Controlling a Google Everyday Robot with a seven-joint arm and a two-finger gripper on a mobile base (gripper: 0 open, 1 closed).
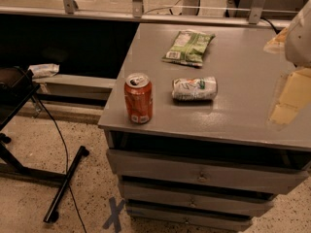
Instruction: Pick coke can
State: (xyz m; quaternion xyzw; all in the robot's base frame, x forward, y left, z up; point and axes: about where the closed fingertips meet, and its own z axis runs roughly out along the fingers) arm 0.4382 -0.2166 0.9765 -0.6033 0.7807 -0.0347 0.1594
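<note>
Camera view, coke can (138,98) standing upright at front-left corner of table (243,57), white can (194,89) lying on its side btwn it and gripper (297,57), green bag (188,47) lying behind, gripper hanging at rt edge, well apart, grip state can't tell

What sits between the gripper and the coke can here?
In the camera view, a white-and-green can lies on its side on the table between the gripper at the right edge and the coke can.

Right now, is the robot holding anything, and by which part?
Nothing appears held. The gripper is at the right edge, apart from the upright orange-red drink can on the grey table.
</note>
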